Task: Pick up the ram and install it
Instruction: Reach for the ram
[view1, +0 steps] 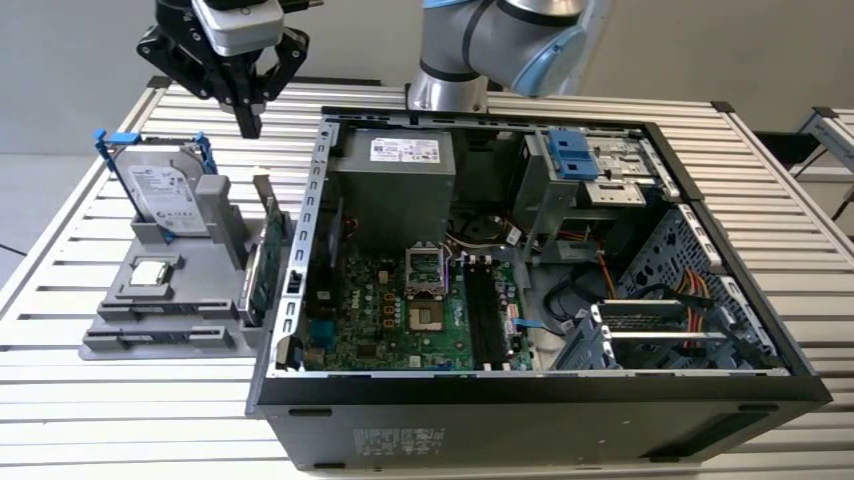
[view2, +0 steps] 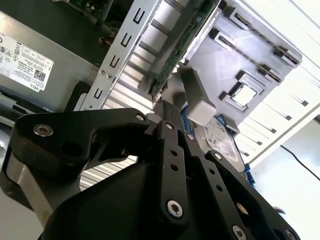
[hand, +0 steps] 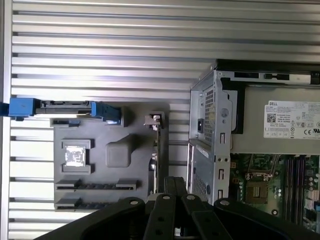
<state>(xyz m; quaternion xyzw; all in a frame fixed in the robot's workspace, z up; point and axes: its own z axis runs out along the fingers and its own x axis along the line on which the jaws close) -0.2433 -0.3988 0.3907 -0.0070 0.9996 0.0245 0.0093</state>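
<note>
While the gripper (view1: 250, 128) hangs above the bench (view1: 80, 400) by the gray holder (view1: 120, 345), its fingers (view1: 248, 110) are drawn close together, gripping nothing. The ram (view1: 251, 285) stands on edge in the holder, just beside a wider green card (view1: 278, 250) and the open computer case (view1: 534, 420).

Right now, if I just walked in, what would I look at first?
Probably the big open computer case in the middle of the slatted table, with its green motherboard showing. Next comes the black gripper, shut, hanging above the grey holder at the exterior view's left, where a silver hard drive in a blue frame stands.
</note>
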